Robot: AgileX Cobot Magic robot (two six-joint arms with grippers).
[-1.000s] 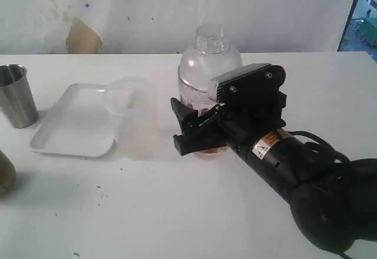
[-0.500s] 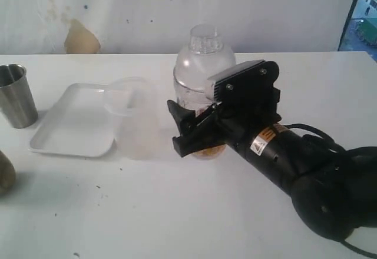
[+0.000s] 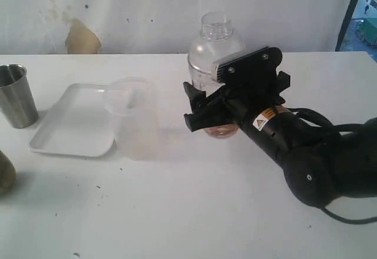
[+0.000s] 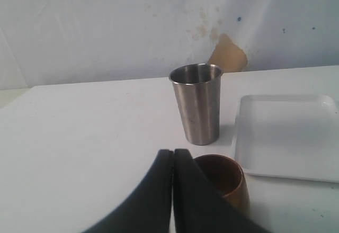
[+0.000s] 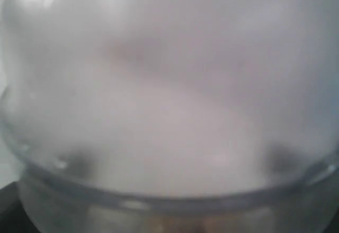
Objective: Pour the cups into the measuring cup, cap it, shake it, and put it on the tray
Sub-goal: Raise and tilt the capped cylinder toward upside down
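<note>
Right tool clamps measuring cup right of tray, cap seated against spills; shake likely. Left tool pinched together, empty, idle by brown cup left of tray.

Stained white wall — white table

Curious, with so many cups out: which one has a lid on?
The clear measuring cup in the right tool: it alone wears a domed cap. The steel tumbler, brown cup and frosted tub stand open.
</note>
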